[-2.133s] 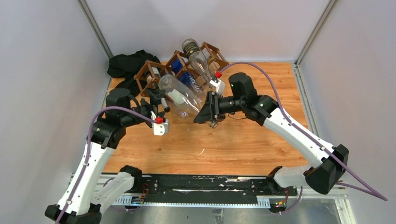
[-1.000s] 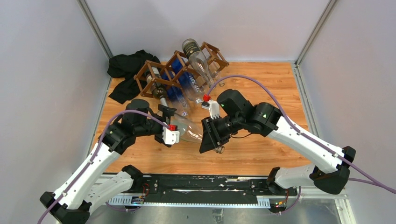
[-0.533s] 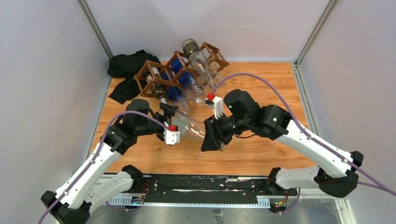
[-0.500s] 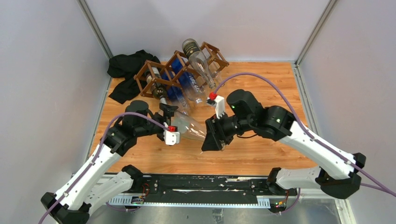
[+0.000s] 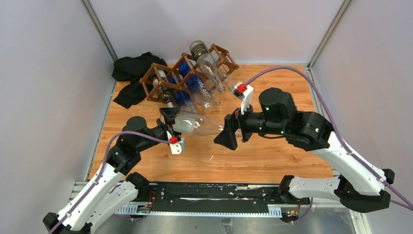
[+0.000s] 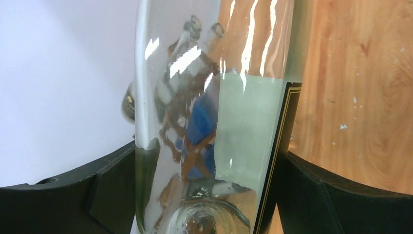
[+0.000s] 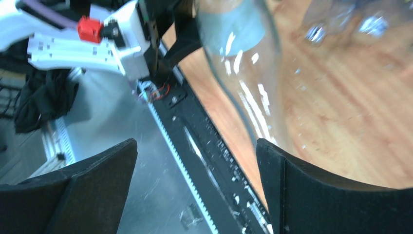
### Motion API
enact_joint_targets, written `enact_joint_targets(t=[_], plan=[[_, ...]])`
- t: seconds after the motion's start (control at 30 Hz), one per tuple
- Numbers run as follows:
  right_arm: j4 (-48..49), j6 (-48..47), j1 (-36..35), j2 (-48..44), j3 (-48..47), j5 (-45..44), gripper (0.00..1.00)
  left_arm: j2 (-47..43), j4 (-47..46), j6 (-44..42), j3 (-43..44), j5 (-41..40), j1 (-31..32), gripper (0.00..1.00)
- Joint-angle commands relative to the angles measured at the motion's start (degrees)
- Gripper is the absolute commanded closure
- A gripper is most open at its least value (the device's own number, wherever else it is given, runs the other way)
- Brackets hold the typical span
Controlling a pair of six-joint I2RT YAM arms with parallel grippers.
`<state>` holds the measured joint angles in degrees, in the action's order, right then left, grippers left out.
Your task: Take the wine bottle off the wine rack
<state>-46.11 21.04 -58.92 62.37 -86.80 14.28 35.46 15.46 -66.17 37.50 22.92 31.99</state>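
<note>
Removal looks mostly done: the clear wine bottle (image 5: 192, 125) is out of the wine rack (image 5: 155, 69) and well apart from it, over the open wood of the desk (image 5: 272, 161), nearer the arms. The other bottles lie in the rack, beside a black cloth (image 5: 131, 68).

The left end effector (image 5: 171, 124) is clamped on the bottle's wide base end; in its wrist view both fingers press against the glass. The right end effector (image 5: 229, 136) stands wide apart and grips nothing, with the neck end just in front of it.

The bottle lies roughly level, its long axis running across the desk. The base points to the left and the neck to the right, angled slightly toward the near edge. It is held up clear of the desk.

What seems left is laying it down and letting go.
</note>
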Motion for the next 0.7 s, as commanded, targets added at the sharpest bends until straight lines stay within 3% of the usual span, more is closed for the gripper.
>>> enact_joint_targets(t=[0.0,0.2,0.47,0.67], plan=[[-0.1,-2.9,-0.7,-2.7,-4.9,-9.8,0.04,-3.8,-16.5,1.0,0.1,0.1,0.2,1.00],[1.4,-2.4,-0.7,-6.0,-3.5,-17.7,0.03,-6.1,-23.8,-3.4,-3.0,-2.7,0.2,1.00],[6.5,-1.8,-0.7,-11.5,-1.3,-22.6,0.02,-5.7,-30.8,7.7,-1.1,-8.3,0.3,1.00],[16.6,-1.9,-0.7,-14.9,6.3,-18.7,0.01,-6.1,-33.7,10.6,0.5,-9.7,0.2,1.00]])
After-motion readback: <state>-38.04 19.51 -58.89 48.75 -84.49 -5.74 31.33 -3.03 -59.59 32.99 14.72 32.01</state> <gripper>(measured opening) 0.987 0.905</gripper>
